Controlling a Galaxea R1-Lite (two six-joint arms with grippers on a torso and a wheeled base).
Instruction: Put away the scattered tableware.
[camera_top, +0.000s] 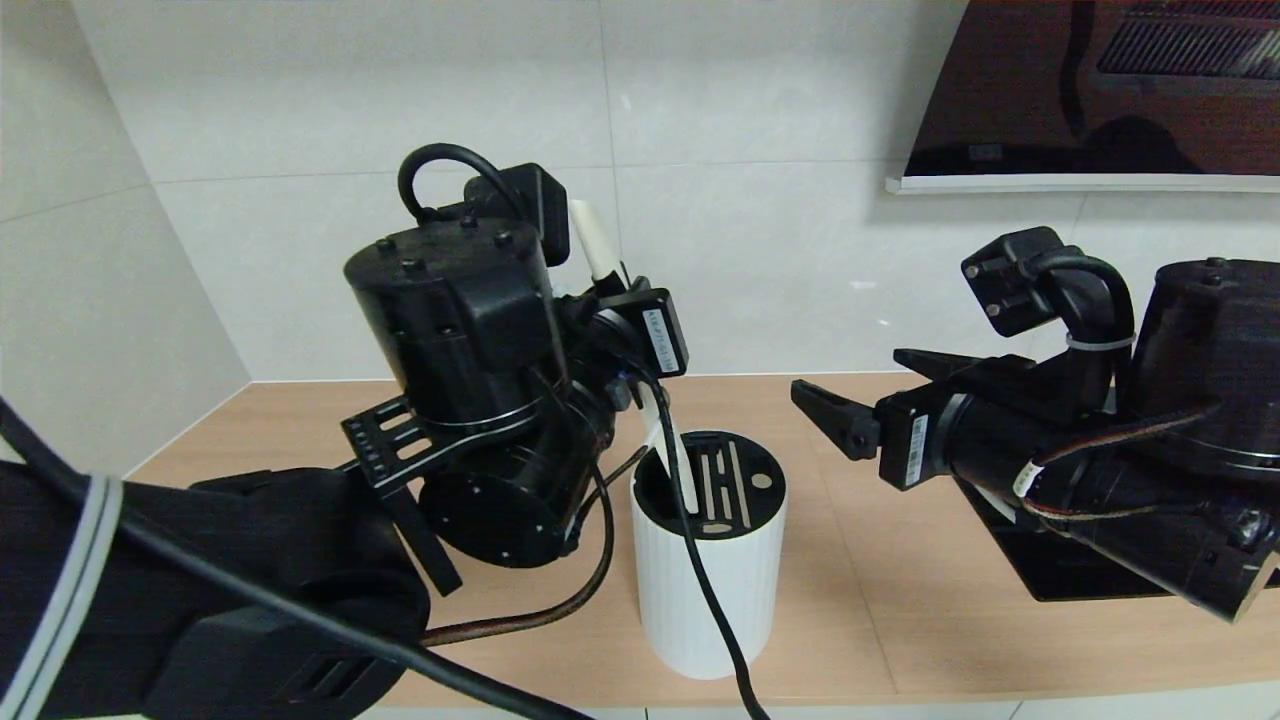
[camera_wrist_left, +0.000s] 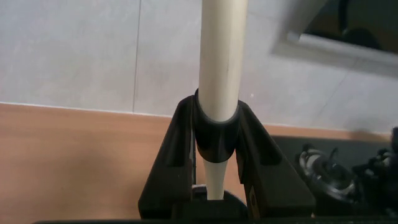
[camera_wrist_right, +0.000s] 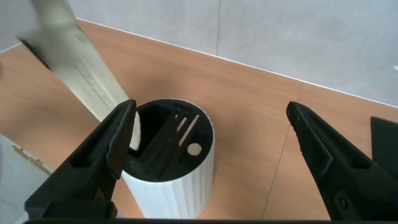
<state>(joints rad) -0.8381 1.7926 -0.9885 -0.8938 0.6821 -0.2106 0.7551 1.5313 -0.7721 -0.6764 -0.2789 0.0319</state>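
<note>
Holder (camera_top: 710, 590), white and ribbed with a black slotted top, stood on the wooden table (camera_top: 880, 610). The left pincer (camera_wrist_left: 217, 134) was just above the holder and gripped the stem of a cream utensil (camera_wrist_left: 221, 56). The utensil was slightly tilted, with its lower end inside the holder's large opening. The right pincer (camera_wrist_right: 210, 112) was beside the holder, spread wide and holding nothing.
</note>
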